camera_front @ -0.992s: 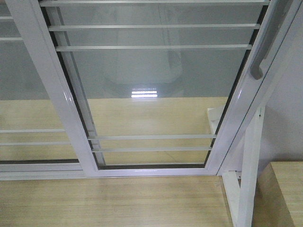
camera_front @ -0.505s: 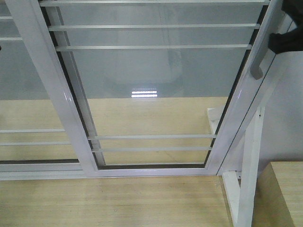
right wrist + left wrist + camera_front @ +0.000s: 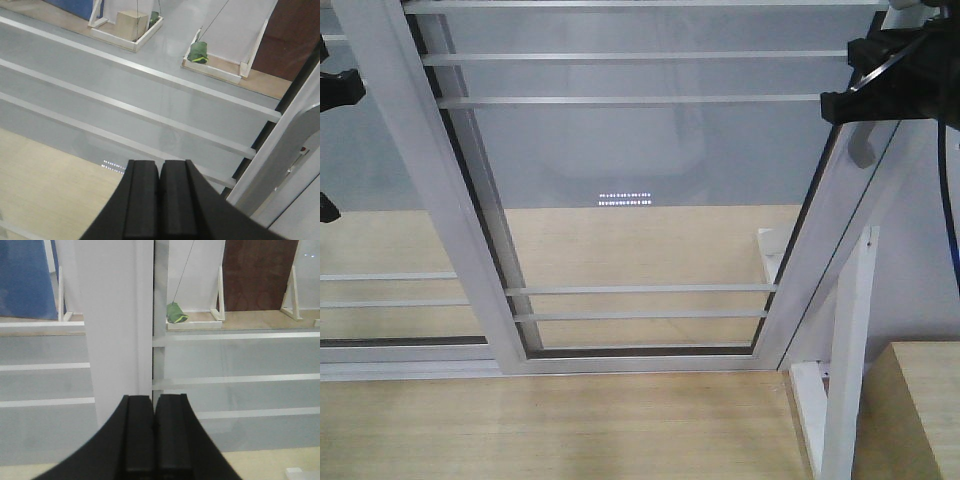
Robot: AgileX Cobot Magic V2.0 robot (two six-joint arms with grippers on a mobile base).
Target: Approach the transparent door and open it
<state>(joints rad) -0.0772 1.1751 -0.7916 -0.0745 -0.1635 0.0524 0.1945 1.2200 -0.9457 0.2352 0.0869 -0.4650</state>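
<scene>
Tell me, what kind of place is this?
Probably an indoor test room or lab mock-up, not a home. The sliding transparent door stands on pale wood flooring, and beyond the glass a brown panel stands propped on white braces like a stage set.

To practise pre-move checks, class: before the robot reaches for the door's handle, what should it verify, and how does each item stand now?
1. Curved grey metal pull handle in view: ok.
2. Right gripper close to that handle: ok.
3. Right fingers opened for grasping: not ok, shut.
4. Left gripper clear of the white frame post ahead: cannot tell.
5. Tall white-framed transparent door unlocked: cannot tell.
</scene>
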